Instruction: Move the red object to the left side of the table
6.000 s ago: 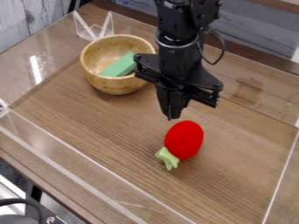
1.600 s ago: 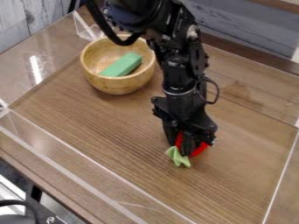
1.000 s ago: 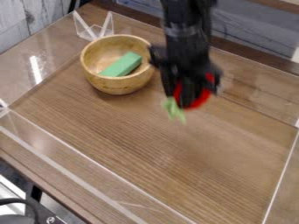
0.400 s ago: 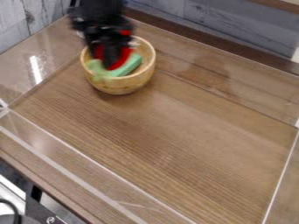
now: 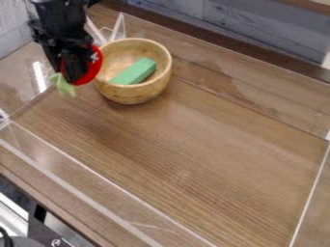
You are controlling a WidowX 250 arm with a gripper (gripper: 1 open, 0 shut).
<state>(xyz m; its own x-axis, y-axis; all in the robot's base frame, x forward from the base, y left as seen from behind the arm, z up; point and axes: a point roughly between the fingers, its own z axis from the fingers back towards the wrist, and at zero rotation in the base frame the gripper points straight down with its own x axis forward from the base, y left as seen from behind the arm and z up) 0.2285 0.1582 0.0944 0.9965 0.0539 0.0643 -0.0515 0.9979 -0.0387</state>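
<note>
The red object [image 5: 80, 66], a small strawberry toy with a light green stem at its lower left, hangs over the left part of the table [image 5: 194, 145], just left of the wooden bowl. My gripper [image 5: 76, 60] points straight down from the black arm and is shut on the red object, its dark fingers either side of the fruit. The toy is above the wood surface.
A wooden bowl [image 5: 131, 87] holding a green block [image 5: 135, 70] stands right next to the gripper. Low clear acrylic walls [image 5: 39, 159] border the tabletop on the left and front edges.
The gripper has carried the red object from the table's right-centre leftward, past the bowl, to the left side, and it is held higher now.
</note>
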